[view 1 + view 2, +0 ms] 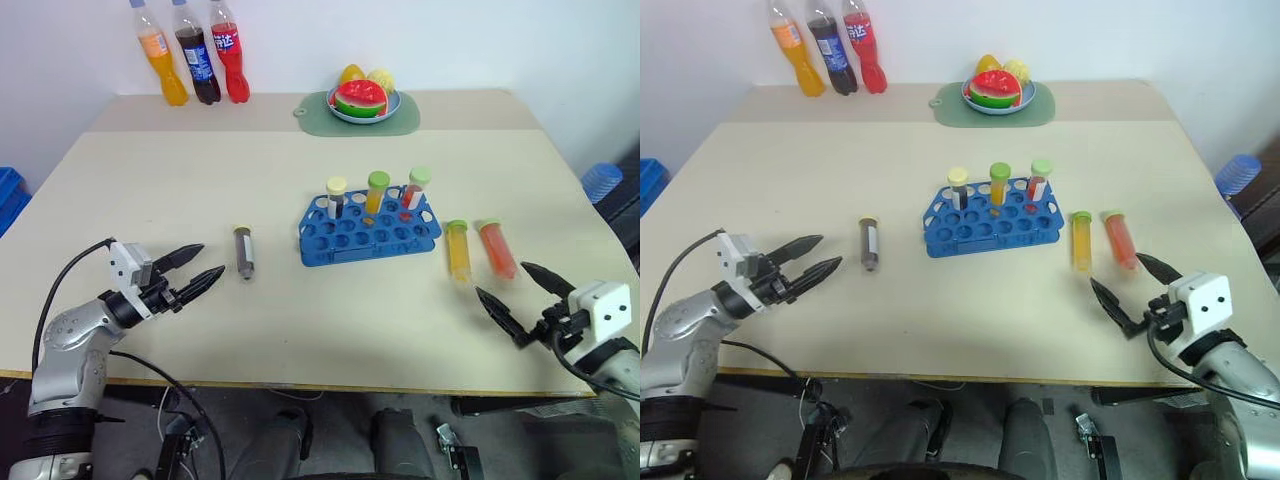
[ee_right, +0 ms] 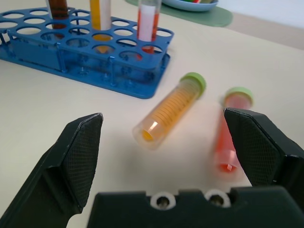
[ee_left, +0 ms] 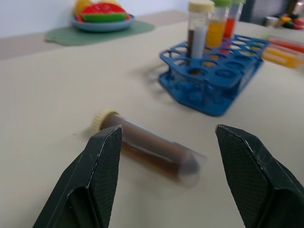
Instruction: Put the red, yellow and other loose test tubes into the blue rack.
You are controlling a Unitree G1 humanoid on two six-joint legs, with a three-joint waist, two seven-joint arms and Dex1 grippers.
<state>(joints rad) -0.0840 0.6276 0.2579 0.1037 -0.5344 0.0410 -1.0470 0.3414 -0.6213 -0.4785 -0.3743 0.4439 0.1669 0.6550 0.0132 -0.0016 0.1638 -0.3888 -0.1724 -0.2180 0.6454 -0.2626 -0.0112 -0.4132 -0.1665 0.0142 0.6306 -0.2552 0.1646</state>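
The blue rack (image 1: 340, 245) stands mid-table with three capped tubes upright in its back row. A dark brown test tube (image 1: 244, 251) with a cream cap lies flat to the rack's left. My left gripper (image 1: 212, 259) is open just short of it, and the tube (image 3: 147, 147) lies between and beyond the fingers in the left wrist view. Right of the rack, the yellow test tube (image 1: 458, 250) and the red test tube (image 1: 496, 249) lie side by side, green caps pointing away. My right gripper (image 1: 500, 279) is open just in front of them, touching neither.
Three soda bottles (image 1: 190, 55) stand at the back left corner. A fruit plate (image 1: 362, 103) sits on a green mat at the back centre. Blue bins (image 1: 602, 180) stand on the floor beside the table. Both grippers hover near the table's front edge.
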